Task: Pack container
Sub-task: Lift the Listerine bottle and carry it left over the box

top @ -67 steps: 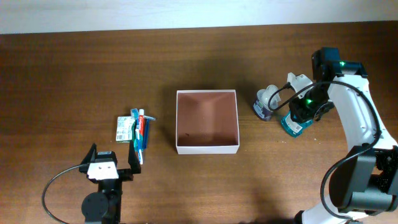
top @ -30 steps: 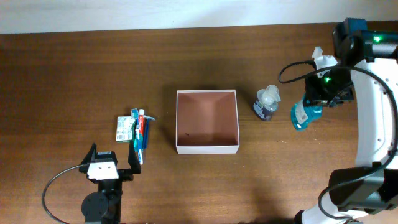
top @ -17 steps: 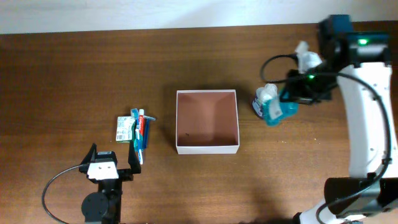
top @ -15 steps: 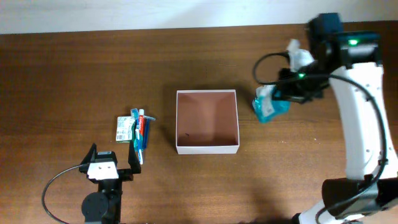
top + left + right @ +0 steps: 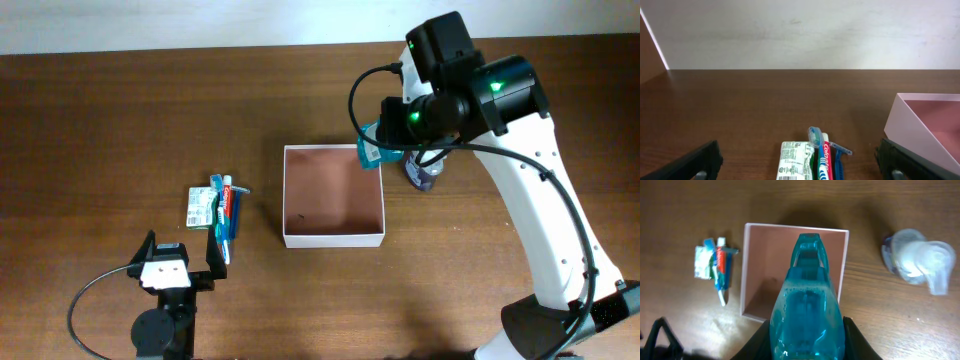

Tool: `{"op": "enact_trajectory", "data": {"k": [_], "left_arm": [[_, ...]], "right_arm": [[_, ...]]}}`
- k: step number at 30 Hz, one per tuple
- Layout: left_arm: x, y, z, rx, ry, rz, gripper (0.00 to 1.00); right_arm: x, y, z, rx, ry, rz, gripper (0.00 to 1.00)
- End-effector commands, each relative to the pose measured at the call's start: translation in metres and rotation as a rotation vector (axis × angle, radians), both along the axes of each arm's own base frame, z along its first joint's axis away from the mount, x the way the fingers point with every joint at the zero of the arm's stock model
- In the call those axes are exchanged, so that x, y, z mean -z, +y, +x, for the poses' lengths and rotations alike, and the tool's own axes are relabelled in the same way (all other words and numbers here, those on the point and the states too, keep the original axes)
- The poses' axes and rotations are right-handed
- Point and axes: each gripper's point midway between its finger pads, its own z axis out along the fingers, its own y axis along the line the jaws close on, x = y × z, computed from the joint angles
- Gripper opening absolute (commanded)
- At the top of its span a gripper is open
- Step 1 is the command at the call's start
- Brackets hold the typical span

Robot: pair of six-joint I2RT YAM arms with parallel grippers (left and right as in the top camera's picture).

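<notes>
The container is a square shallow box with white walls and a reddish-brown inside, mid-table; it also shows in the right wrist view and at the right of the left wrist view. My right gripper is shut on a teal bottle and holds it above the container's far right corner; the bottle shows in the overhead view. A small blue bottle with a clear cap stands just right of the container, also in the right wrist view. My left gripper is open and empty at the front left.
A green-and-white packet, a toothpaste tube, a toothbrush and a blue razor lie together left of the container, just beyond my left gripper; they show in the left wrist view. A white wall runs along the table's far edge.
My right gripper has lifted the teal bottle from the table at the right and carried it left, past the small blue bottle, to over the container's far right corner. The left arm has not moved.
</notes>
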Motion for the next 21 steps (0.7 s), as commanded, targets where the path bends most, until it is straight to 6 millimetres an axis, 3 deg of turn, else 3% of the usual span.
{"op": "enact_trajectory", "data": {"k": [1, 11, 21], "left_arm": [[0.001, -0.001, 0.000, 0.008, -0.001, 0.014, 1.00], [0.001, -0.001, 0.000, 0.008, -0.001, 0.014, 1.00], [0.001, -0.001, 0.000, 0.008, -0.001, 0.014, 1.00]], "right_arm": [[-0.007, -0.002, 0.009, 0.051, -0.045, -0.035, 0.15], [0.029, 0.028, 0.015, -0.013, 0.010, -0.108, 0.15], [0.052, 0.022, 0.026, 0.010, 0.010, -0.241, 0.15]]}}
